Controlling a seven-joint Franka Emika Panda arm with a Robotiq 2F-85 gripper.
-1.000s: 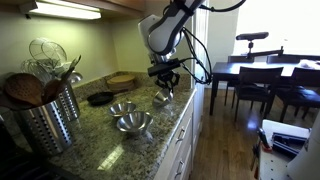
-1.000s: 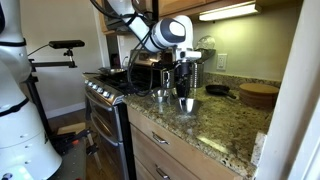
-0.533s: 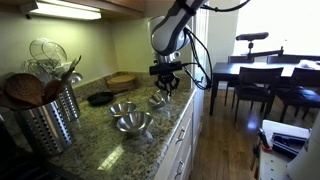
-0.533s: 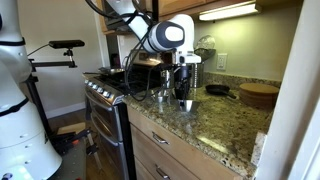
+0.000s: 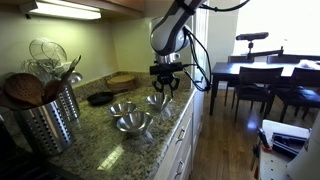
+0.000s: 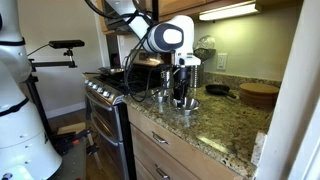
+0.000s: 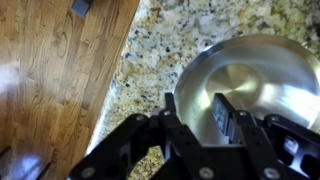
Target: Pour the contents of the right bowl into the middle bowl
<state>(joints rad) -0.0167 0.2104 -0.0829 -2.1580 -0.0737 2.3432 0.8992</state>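
Note:
Three shiny metal bowls stand on the granite counter (image 5: pixel 150 135). The right bowl (image 5: pixel 157 100) is nearest the counter's end and also shows in an exterior view (image 6: pixel 186 102) and the wrist view (image 7: pixel 255 80). The middle bowl (image 5: pixel 122 108) and a third bowl (image 5: pixel 133 123) stand beside it. My gripper (image 5: pixel 165 88) (image 6: pixel 181 92) is down at the right bowl. In the wrist view my gripper (image 7: pixel 195 105) straddles the rim, one finger outside and one inside, with a gap still showing. I see nothing inside the bowl.
A metal utensil holder (image 5: pixel 45 115) with wooden spoons stands at one end. A black pan (image 5: pixel 100 98) and a round wooden board (image 5: pixel 122 79) lie by the wall. The counter edge drops to a wood floor (image 7: pixel 50 80). A stove (image 6: pixel 105 90) adjoins the counter.
The gripper has set the right bowl down and opened, and its fingers now sit over the rim. The other bowls have not moved.

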